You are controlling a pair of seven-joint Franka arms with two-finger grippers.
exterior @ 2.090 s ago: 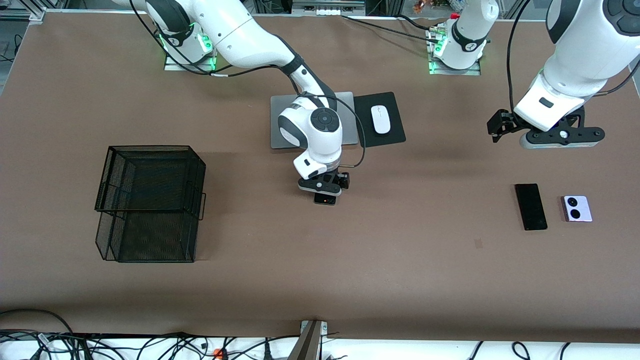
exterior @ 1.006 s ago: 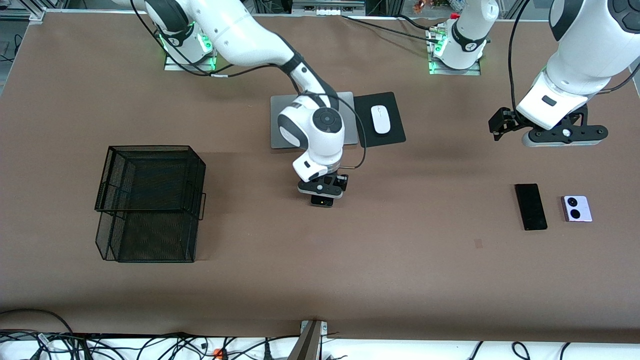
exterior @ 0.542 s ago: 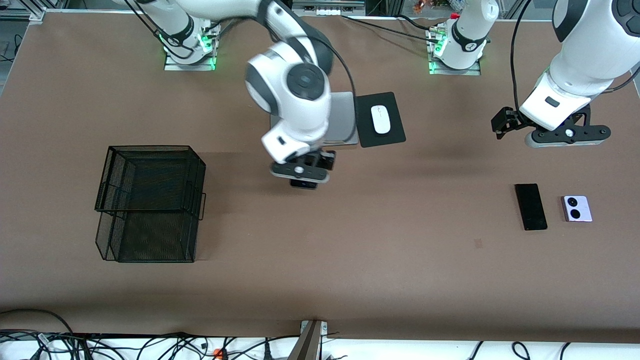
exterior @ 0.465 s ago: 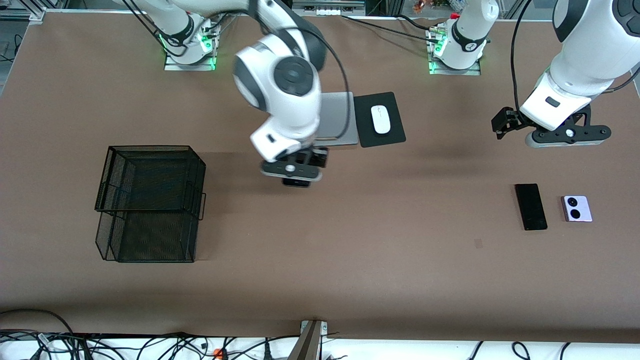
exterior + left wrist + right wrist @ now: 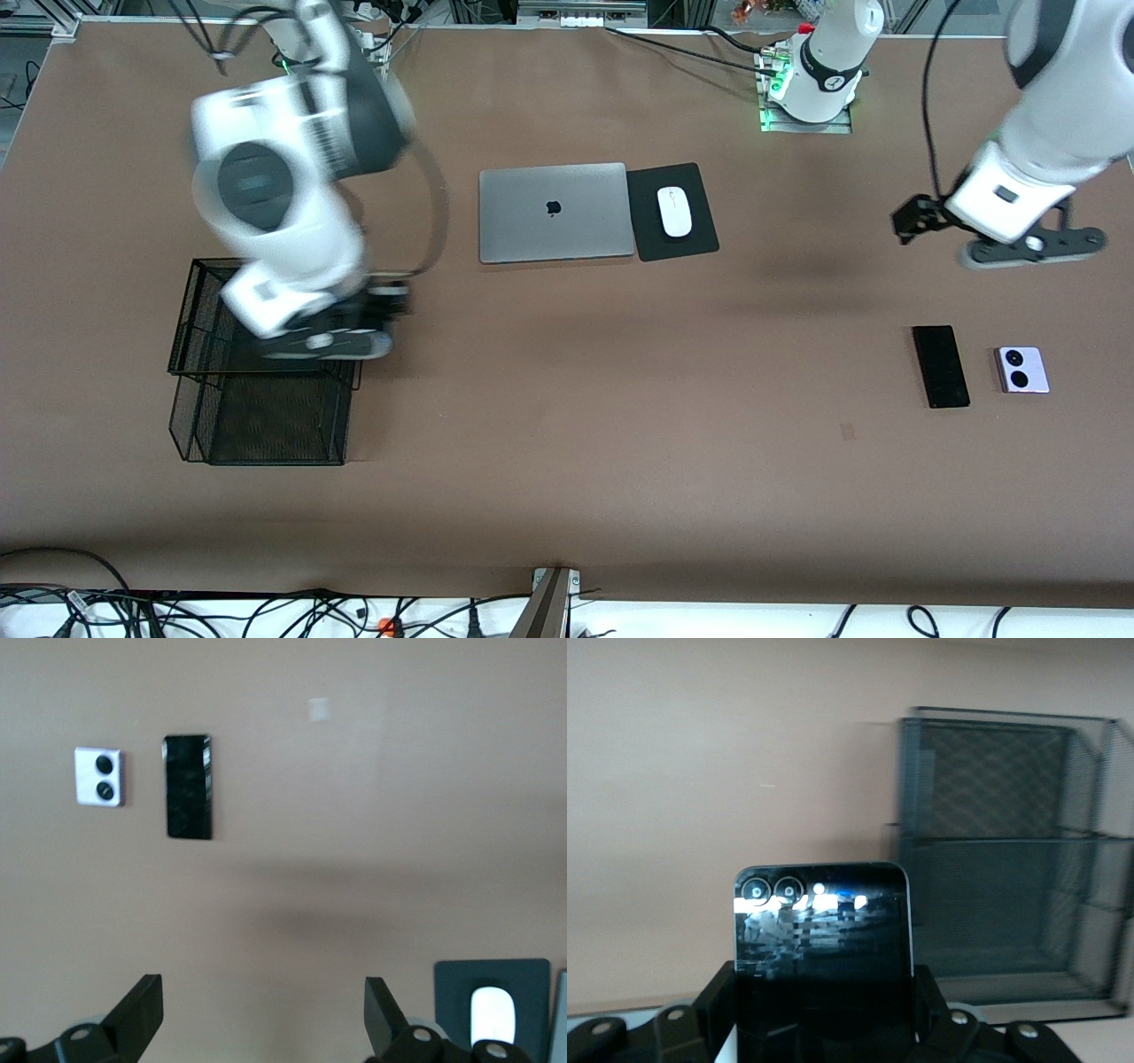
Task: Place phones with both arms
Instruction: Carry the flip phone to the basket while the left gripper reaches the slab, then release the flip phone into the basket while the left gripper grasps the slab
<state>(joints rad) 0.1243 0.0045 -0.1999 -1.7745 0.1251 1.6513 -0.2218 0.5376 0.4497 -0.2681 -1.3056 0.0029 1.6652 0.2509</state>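
Black flip phone [image 5: 822, 943] sits clenched in the right end effector [image 5: 323, 341], over the wire basket [image 5: 266, 363]; it has swung there from beside the grey laptop [image 5: 552, 212]. Next comes lowering and release. Left end effector [image 5: 257, 1014], spread wide, hovers near the slab phone [image 5: 940, 366] and lilac flip phone [image 5: 1023, 369].

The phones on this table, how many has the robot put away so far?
None looks put away yet: no phone shows in the black mesh basket. In hand: the right gripper, over the basket's edge, holds the small black flip phone. Left: the slim black phone and the lilac-white flip phone lie on the table, with the open left gripper hovering above that end.
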